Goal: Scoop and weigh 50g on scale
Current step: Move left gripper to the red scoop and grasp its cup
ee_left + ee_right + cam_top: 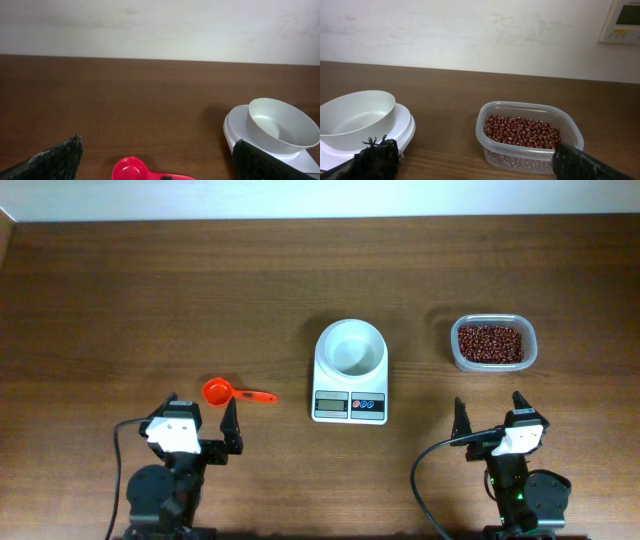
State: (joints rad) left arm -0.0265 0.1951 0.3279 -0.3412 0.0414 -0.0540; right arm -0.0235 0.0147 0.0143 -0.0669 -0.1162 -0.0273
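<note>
While up in the air by the table [150,300] edge, left gripper [202,408] and right gripper [489,406] both gape wide, scale [350,385] between them.

No legible text anywhere; scale display [331,405] unreadable.

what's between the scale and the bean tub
Nothing: only bare tabletop lies between the scale and the bean tub, clear in the overhead and right wrist views.

The table [150,300] is matt wood, the scale [349,406] smooth plastic, the tub [527,104] clear plastic.
</note>
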